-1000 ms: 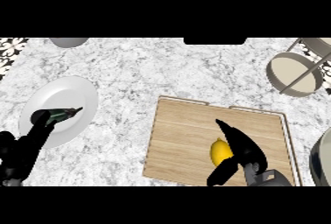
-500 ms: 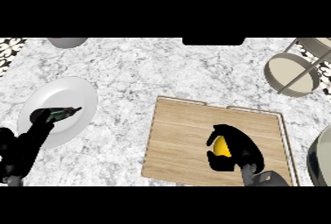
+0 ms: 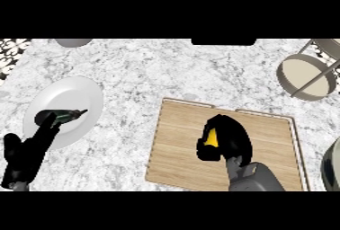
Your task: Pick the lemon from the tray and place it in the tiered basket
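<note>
Tray (image 3: 179,152) fills the lower middle and lower right of the frame, a flat wooden one with a thin raised lip, lying on the marble counter (image 3: 146,76). My right forearm (image 3: 256,177) comes up from the bottom edge over its near part. My right hand (image 3: 229,139) sits about the middle of the wood, fingers and thumb curled down round the lemon (image 3: 211,138). Only a narrow yellow wedge of it shows, at the left side of my palm; the rest is hidden under the black fingers. I cannot tell whether the fruit touches the wood or is lifted off it.

At the lower left, my left hand (image 3: 66,115) lies over the lower part of a white plate (image 3: 73,92), holding a dark green, pointed thing that points toward the right of the frame. The arm behind it runs down to the bottom left corner. The plate is well apart from the tray, with grey-white marble between them.

Farther off, at the upper right, stands the basket (image 3: 284,83), a round pale tier in a wire frame. A second round rim (image 3: 332,164) cuts in at the right edge, just beside the tray's right side. At the top left edge shows a grey rounded thing (image 3: 73,42), too cut off to name
</note>
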Robot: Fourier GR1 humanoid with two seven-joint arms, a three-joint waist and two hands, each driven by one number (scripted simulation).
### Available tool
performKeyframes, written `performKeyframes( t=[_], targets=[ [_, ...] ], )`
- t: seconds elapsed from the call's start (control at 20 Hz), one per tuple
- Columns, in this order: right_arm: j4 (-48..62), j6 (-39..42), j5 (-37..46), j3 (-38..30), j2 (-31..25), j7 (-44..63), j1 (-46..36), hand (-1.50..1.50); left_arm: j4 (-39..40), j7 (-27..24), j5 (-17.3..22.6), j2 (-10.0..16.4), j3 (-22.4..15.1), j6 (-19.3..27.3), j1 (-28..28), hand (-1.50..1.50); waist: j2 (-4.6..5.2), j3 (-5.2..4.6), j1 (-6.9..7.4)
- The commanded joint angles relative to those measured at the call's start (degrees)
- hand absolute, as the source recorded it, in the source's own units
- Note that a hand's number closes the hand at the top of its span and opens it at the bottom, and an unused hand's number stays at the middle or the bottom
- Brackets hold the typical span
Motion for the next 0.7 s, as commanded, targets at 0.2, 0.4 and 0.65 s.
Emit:
performKeyframes(
  t=[0.2,0.4,0.65],
  targets=[
    [18.33,-7.89,12.83,2.34,4.98,16.08,-25.85,1.5,0.32,2.46,0.3,0.94,-0.2,-1.61,-3.03,0.0,0.58,-0.05,2.39],
    [18.64,-10.78,18.86,3.3,5.03,22.36,-31.49,1.5,2.04,1.51,-0.25,0.0,0.03,-0.74,-2.45,0.0,0.24,-0.08,1.22],
    [18.13,-8.14,27.33,0.62,5.04,25.16,-38.91,1.5,0.12,3.19,-0.12,0.79,0.89,-0.34,-1.77,0.0,-0.15,-0.04,0.18]
  ],
)
